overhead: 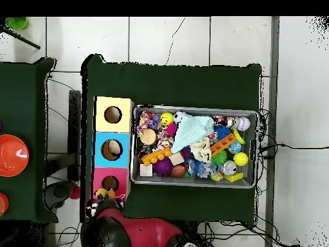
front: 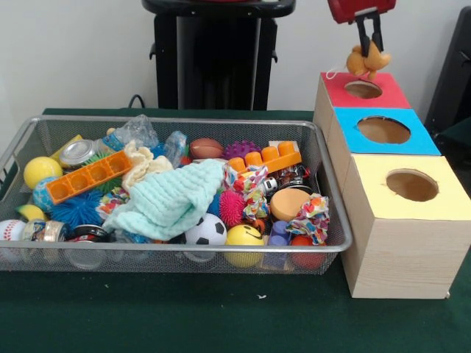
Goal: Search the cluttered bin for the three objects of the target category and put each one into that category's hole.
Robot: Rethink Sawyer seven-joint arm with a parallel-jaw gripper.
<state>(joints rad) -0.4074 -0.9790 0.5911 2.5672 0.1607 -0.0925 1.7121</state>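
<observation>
The silver wire-mesh bin (front: 176,249) sits on the green table, full of toys; it also shows in the overhead view (overhead: 193,107). My gripper (front: 369,47) hangs at the top right, shut on a small orange plush toy (front: 366,62). The toy hangs just above the hole of the red-topped box (front: 363,90). Beside that box stand the blue-topped box (front: 383,130) and the yellow-topped box (front: 412,185). In the overhead view the toy (overhead: 103,192) is over the red box (overhead: 109,183), and something tan lies in the blue box's hole (overhead: 111,150).
A mint cloth (front: 173,202) covers the bin's middle, with a soccer ball (front: 205,230), a yellow smiley ball (front: 244,237) and orange bricks (front: 88,176) around it. The black pedestal (front: 217,51) stands behind. An orange bowl (overhead: 11,154) sits on a side table.
</observation>
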